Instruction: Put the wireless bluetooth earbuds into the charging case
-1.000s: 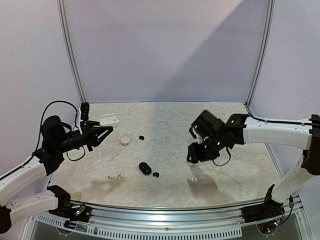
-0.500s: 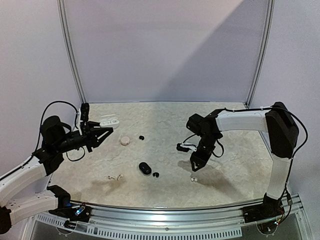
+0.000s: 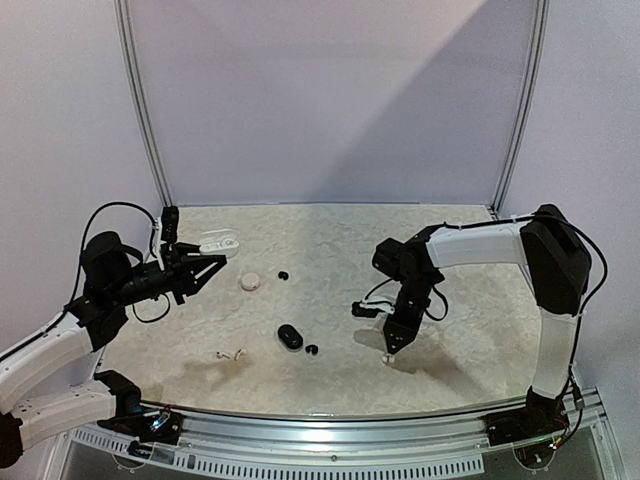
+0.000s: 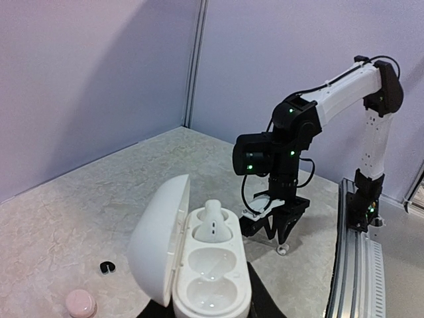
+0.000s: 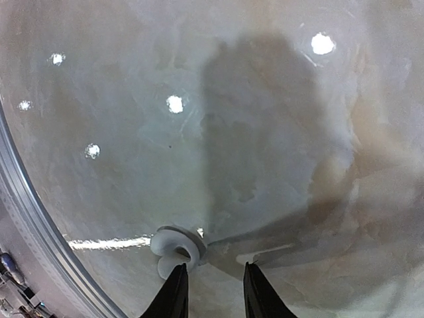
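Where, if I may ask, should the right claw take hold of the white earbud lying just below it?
Grip the white earbud across its rounded body, straight down from above: it lies flat on the table, just outside the gap of the open right claw, so shift sideways first.

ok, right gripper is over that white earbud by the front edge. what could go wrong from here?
1. In the right wrist view the earbud lies by one fingertip, not in the gap of the open right gripper; closing could flick it away rather than grip it.
2. It sits close to the front rail; a nudge might send it off the table.
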